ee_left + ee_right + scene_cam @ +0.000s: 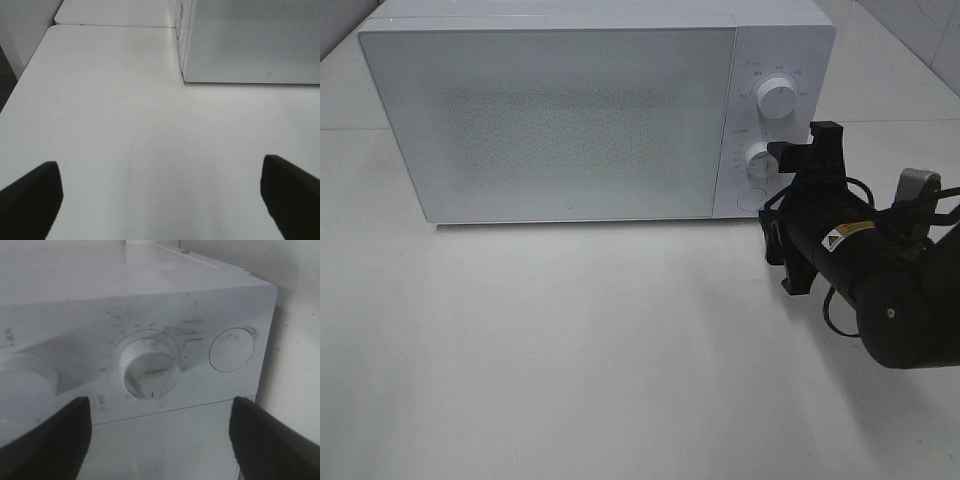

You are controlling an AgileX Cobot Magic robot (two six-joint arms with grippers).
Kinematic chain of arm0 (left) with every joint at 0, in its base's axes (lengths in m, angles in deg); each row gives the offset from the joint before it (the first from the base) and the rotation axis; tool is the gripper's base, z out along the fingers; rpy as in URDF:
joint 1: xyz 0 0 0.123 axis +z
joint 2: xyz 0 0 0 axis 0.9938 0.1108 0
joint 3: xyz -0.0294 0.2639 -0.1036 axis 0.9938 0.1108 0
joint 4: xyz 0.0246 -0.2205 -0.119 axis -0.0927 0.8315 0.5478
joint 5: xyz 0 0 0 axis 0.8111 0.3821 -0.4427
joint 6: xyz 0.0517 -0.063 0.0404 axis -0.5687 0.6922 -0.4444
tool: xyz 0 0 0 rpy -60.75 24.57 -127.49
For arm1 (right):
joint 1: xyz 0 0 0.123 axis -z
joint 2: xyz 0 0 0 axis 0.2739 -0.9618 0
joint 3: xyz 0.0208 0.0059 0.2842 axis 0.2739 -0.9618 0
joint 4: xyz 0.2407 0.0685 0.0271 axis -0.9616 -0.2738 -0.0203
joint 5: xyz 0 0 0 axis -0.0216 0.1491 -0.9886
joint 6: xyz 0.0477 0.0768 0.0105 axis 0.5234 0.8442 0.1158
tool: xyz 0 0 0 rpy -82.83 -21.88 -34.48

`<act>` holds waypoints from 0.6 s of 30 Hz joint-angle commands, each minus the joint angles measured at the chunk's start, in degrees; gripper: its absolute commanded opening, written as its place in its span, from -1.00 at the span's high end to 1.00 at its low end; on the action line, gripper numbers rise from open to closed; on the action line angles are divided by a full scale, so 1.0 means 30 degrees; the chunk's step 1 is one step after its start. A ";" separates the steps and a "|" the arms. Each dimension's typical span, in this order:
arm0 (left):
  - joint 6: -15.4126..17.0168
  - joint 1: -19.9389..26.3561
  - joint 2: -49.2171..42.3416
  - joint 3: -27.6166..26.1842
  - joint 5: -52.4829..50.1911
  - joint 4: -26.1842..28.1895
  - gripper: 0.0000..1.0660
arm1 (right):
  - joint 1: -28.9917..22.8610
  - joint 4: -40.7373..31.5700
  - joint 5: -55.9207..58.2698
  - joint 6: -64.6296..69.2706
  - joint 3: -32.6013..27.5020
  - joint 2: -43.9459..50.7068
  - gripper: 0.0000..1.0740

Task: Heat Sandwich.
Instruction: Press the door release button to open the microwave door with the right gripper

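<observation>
The white microwave (550, 120) stands at the back of the table with its door closed. The sandwich is out of view. My right gripper (775, 165) is turned on its side at the control panel, open, its dark fingers (55, 435) straddling the lower dial (150, 365) without clearly touching it. The upper dial (777, 98) and the round push button (231, 349) flank that dial. My left gripper (160, 185) hangs open over bare white table, left of the microwave's lower left corner (186, 79), with nothing between its fingers (292, 195). The exterior high view does not show it.
The white table (570, 350) stretches in front of the microwave. Its left edge (20, 85) drops off beside a second tabletop (115, 15) farther back. The right arm's black body (880, 270) occupies the space right of the microwave's front.
</observation>
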 commanded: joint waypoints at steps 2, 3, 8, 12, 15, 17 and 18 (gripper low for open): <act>-0.0038 0.0019 -0.0554 0.0057 -0.0172 0.0153 -0.94 | 0.0076 0.0707 0.1509 -0.1318 -0.0649 0.1280 -0.40; -0.0038 0.0019 -0.0554 0.0057 -0.0172 0.0153 -0.94 | 0.0076 0.0745 0.1967 -0.1719 -0.0859 0.1585 -0.40; -0.0038 0.0019 -0.0554 0.0057 -0.0172 0.0153 -0.94 | 0.0076 0.1165 0.5157 -0.4431 -0.1261 0.3170 -0.40; -0.0038 0.0019 -0.0554 0.0057 -0.0172 0.0153 -0.94 | 0.0076 0.1757 0.8117 -0.7047 -0.1241 0.4545 -0.40; -0.0038 0.0019 -0.0554 0.0057 -0.0172 0.0153 -0.94 | 0.0286 0.1738 1.0924 -1.0562 -0.1222 0.5901 -0.40; -0.0038 0.0019 -0.0554 0.0057 -0.0172 0.0153 -0.94 | 0.0344 0.1738 1.1650 -1.1287 -0.1146 0.6188 -0.40; -0.0038 0.0019 -0.0554 0.0057 -0.0172 0.0153 -0.94 | 0.0477 0.1719 1.2643 -1.2299 -0.1012 0.6551 -0.40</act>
